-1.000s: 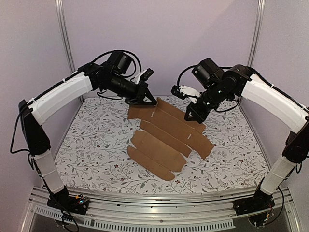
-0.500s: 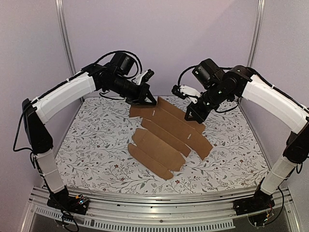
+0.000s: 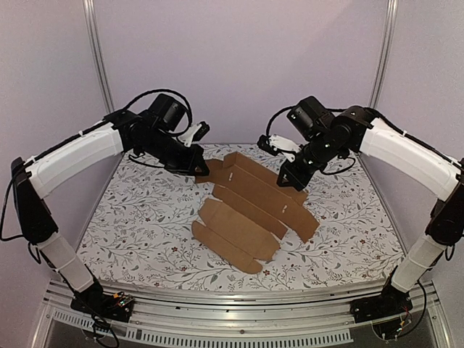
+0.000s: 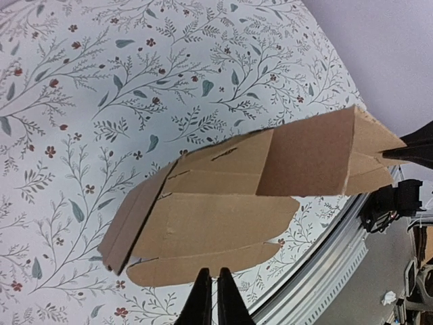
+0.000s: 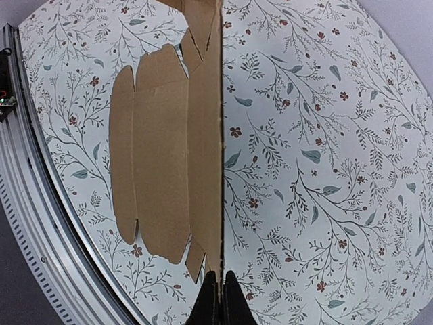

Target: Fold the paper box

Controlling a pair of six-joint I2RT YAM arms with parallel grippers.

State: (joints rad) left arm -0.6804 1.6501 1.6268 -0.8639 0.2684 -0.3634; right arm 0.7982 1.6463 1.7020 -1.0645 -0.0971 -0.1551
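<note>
Left end effector [image 3: 205,171] apparently off paper box [image 3: 250,209].

In the top view the right gripper [image 3: 291,176] covers the far right edge of the box [image 3: 250,210], so any pinch there is hidden. The right wrist view cuts the box off at its top edge. In the left wrist view, clutter beyond the table [image 4: 81,101] blurs.

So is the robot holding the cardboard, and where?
Yes. The right gripper pinches the paper box by its raised far edge. The left gripper holds nothing.
</note>
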